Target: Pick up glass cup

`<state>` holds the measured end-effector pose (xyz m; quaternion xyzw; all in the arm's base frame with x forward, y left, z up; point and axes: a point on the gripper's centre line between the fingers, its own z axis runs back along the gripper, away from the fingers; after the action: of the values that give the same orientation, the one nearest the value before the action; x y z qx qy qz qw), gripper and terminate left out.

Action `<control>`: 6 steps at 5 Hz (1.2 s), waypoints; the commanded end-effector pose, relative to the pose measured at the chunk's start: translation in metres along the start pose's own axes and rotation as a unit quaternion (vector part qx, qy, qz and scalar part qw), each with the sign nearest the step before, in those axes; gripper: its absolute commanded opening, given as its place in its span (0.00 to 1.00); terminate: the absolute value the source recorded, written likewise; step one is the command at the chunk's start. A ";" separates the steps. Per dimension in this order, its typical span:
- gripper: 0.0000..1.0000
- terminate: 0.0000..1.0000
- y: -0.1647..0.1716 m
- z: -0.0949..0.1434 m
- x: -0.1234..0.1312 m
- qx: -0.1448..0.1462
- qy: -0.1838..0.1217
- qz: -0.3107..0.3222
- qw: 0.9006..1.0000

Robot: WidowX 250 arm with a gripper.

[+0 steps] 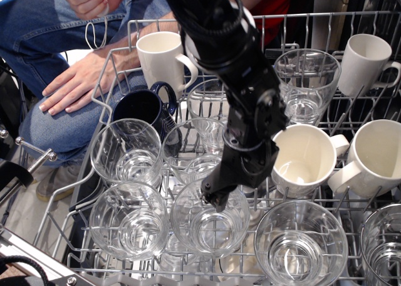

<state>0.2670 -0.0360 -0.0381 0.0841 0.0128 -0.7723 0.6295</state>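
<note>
**gripper tip at the rim of the front-middle tumbler**

we see the black robot gripper (215,201) reaching down from twelve o'clock into the grey wire dishwasher rack (119,54), its tip at the far rim of a clear, colourless glass cup (210,218) that stands upright, mouth up, in the front row. from the fingertips, the cup's bowl lies toward six o'clock, just below and slightly nearer the camera. its long axis runs vertical, so we judge the coming move turns on dropping one finger inside the rim and the other outside the far wall, then closing.

we cannot tell how the fingers stand: the tip reads as one dark mass against the glass, and no gap shows. nothing appears held yet.

neighbours crowd the target. an identical clear tumbler (128,220) sits at its nine o'clock, almost touching, another (301,243) at four o'clock, and a third (199,167) just behind, at twelve o'clock, partly covered by the arm. a white ceramic handled mug (301,157) stands at two o'clock and a dark blue mug (143,109) at ten o'clock.

the overlapping transparent walls make the rims hard to separate, and we cannot say whether the tip touches the glass or hovers above it. a seated person's hand (72,82) rests beyond the rack at ten o'clock.
</note>
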 end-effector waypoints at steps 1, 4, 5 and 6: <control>1.00 0.00 0.005 -0.009 0.006 0.028 0.007 0.008 1.000; 1.00 0.00 0.005 -0.025 0.005 0.030 -0.003 0.042 0.999; 0.00 0.00 0.005 -0.030 0.005 0.028 -0.001 0.057 0.998; 0.00 0.00 0.007 -0.029 0.004 0.029 -0.003 0.059 0.998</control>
<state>0.2745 -0.0359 -0.0709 0.0959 -0.0095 -0.7324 0.6740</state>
